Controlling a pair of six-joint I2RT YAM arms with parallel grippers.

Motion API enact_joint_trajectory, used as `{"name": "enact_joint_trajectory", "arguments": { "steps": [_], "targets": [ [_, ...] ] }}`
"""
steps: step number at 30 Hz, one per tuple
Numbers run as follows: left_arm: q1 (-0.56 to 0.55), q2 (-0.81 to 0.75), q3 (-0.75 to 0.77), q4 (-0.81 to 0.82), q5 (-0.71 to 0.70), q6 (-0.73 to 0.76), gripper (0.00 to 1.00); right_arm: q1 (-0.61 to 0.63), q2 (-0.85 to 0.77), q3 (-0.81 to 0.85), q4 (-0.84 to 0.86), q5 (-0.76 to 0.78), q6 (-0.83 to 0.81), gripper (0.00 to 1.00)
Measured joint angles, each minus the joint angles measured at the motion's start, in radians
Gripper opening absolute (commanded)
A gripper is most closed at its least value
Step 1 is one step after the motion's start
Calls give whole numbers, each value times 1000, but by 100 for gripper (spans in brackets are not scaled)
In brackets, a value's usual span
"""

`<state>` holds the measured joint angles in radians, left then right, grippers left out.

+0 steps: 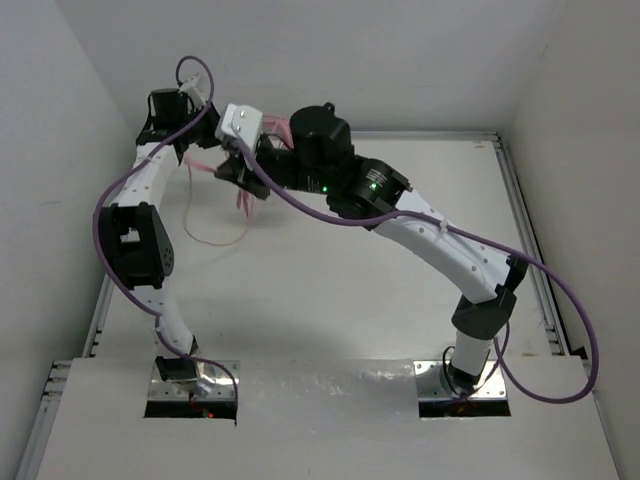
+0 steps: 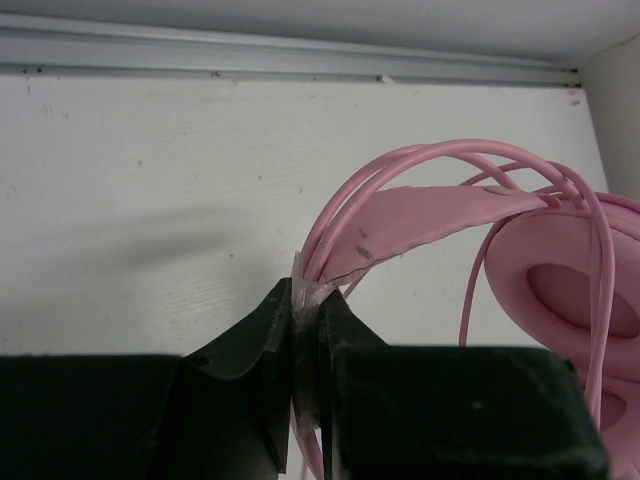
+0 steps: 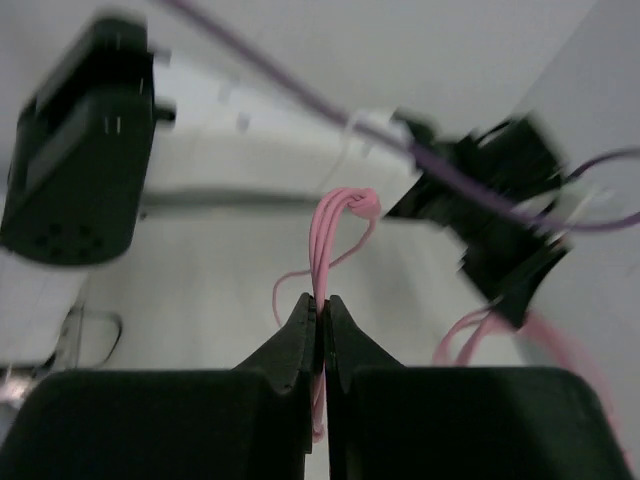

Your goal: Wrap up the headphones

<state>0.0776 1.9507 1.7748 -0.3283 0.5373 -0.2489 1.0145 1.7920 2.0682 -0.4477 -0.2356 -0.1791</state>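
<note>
The left gripper [image 2: 305, 292], a black two-finger claw, has its jaws pinched almost together on the pink over-ear headphones [image 2: 440, 215]. It clamps the thin flat pink plastic headband together with several strands of the long thin pink cable [image 3: 322, 245], which arch out of the grip beside the band. In the left wrist view one round padded pink earcup [image 2: 562, 285] hangs just beside the left gripper, on its right, with cable strands crossing over it. The right gripper [image 3: 320, 312], also black, is well above the left gripper, and its jaws are pressed tight on a bunched group of cable strands that loop over close above its fingertips. From above, the white right arm [image 1: 430, 235] reaches across toward the left gripper. The headphones are mostly hidden there behind both wrists. A slack loop of cable falls away from the left gripper toward the white table [image 1: 400, 300]. Whether that loop touches the surface cannot be told.
</note>
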Motion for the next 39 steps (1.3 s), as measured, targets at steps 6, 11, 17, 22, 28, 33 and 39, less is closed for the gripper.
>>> {"name": "enact_joint_trajectory", "arguments": {
  "steps": [6, 11, 17, 22, 28, 33, 39],
  "targets": [
    [0, -5, -92, -34, 43, 114, 0, -35, 12, 114, 209, 126, -40, 0],
    [-1, -30, -158, -141, 104, 283, 0, -149, -2, -5, 392, 348, -65, 0],
    [-12, -72, -154, -312, 226, 538, 0, -299, 47, -14, 455, 512, -34, 0],
    [-27, -95, -148, -460, 306, 737, 0, -395, 57, -12, 481, 581, 22, 0],
    [-32, -96, -138, -556, 376, 855, 0, -541, 41, -47, 500, 645, 89, 0],
    [-32, -96, -124, -585, 402, 877, 0, -679, -80, -277, 515, 692, 146, 0],
    [-31, -96, -109, -594, 402, 872, 0, -841, -223, -496, 520, 704, 238, 0]
  ]
}}
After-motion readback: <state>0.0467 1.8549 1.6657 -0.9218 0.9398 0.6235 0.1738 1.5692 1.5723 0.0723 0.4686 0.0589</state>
